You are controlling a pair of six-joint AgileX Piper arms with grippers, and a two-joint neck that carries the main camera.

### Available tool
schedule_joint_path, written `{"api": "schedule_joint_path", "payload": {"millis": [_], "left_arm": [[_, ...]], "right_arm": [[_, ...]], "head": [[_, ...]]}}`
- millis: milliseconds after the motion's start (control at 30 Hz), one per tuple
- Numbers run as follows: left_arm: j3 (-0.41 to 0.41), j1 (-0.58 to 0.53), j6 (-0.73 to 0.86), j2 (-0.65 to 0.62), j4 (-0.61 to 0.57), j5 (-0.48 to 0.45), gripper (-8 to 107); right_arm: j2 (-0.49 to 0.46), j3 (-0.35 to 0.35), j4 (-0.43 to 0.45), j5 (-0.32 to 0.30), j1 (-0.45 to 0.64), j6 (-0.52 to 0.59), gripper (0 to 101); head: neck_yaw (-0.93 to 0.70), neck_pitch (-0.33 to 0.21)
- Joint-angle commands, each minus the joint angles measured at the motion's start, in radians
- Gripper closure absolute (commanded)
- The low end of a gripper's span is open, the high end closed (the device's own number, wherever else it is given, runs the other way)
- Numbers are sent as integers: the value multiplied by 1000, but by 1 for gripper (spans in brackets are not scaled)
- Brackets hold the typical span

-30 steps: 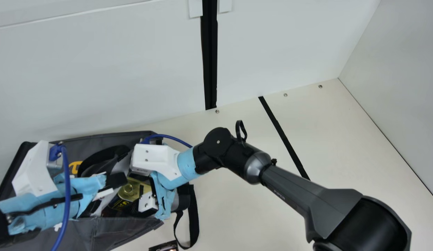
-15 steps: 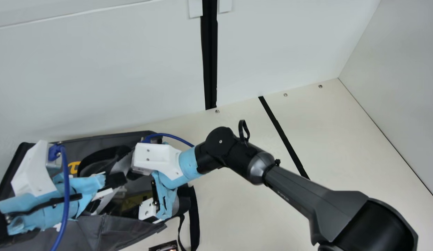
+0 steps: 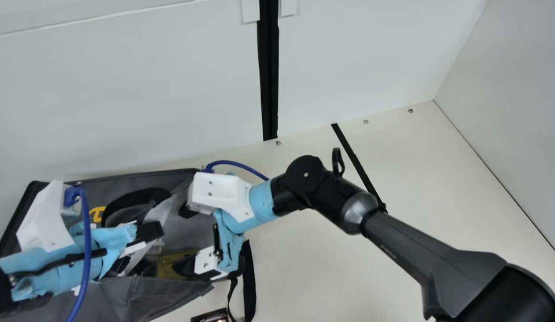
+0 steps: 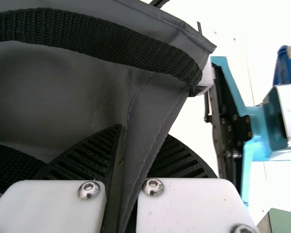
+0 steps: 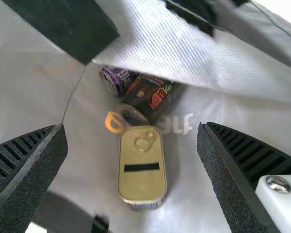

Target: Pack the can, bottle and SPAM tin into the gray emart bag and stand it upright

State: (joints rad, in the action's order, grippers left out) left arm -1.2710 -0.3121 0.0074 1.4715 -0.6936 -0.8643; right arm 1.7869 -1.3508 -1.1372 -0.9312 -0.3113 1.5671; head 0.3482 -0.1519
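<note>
Over at the left of the main view, the left gripper (image 3: pixel 143 241) has its fingers pinched on a fold of the gray emart bag (image 3: pixel 183 180), fabric sandwiched right between them. The right gripper (image 3: pixel 184 239) is spread pretty wide with nothing in its grip. Its wrist view has the SPAM tin (image 5: pixel 142 167) lying inside the bag, gold lid facing the camera. The dark bottle (image 5: pixel 146 96) is in there too, right by the tin, and the purple can (image 5: pixel 117 78) is just beside that bottle.

bag (image 3: pixel 157 297) gry, orange print | strap (image 4: pixel 97 42) blk woven | tin (image 5: pixel 142 183) gold, blk stripe | can (image 5: pixel 120 79) purp | tbl (image 3: pixel 420 170) cream
</note>
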Motion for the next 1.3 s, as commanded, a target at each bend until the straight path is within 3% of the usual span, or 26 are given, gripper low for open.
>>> {"api": "schedule_joint_path", "payload": {"millis": [0,733,1267], "left_arm": [[0,0,0,0,0,0,107],[0,0,0,0,0,0,107],[0,0,0,0,0,0,107]], "right_arm": [[-12,8,3,-1,16,-5,6],[-208,116,32,-17,189,-60,6],[-381,210,61,-24,383,-120,6]], "head": [[1,-23],[1,-23],[1,-23]]}}
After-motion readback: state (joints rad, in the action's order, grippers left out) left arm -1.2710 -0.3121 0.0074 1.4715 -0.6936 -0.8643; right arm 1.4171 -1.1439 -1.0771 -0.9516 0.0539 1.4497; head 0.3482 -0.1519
